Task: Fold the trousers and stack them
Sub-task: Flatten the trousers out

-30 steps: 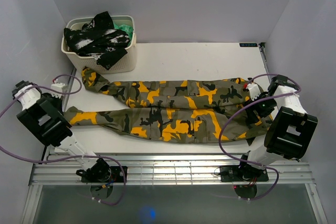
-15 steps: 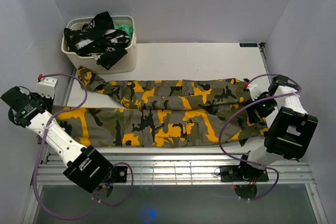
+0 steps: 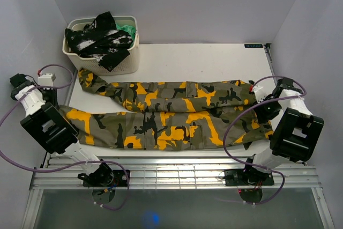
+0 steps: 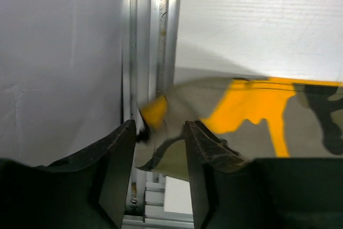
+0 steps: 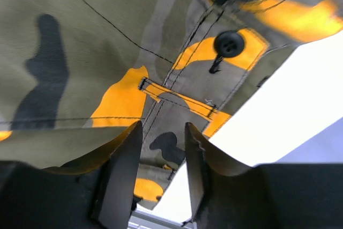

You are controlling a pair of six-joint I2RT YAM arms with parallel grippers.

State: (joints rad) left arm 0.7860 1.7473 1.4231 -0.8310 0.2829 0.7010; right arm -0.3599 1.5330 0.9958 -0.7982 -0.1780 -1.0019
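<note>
The camouflage trousers (image 3: 171, 116) lie flat across the table, with the legs to the left and the waist to the right. My left gripper (image 3: 52, 99) is at the table's left edge, over the near leg's cuff. In the left wrist view it (image 4: 159, 127) is open, and the cuff's corner (image 4: 155, 112) sits loose just beyond its fingertips. My right gripper (image 3: 262, 112) is at the waist. In the right wrist view it (image 5: 162, 128) is open, and the waistband (image 5: 177, 105) with a belt loop shows between the fingers. A black button (image 5: 229, 43) is beyond them.
A white basket (image 3: 128, 60) at the back left holds a black-and-white garment (image 3: 99, 41) and green cloth (image 3: 127, 28). A metal rail (image 4: 155, 36) runs along the table's left edge against the wall. A slatted rail (image 3: 171, 170) borders the near edge.
The left gripper has opened and let go of the near leg's cuff, after drawing that leg out to the left. The right gripper's jaws have narrowed over the waistband.
</note>
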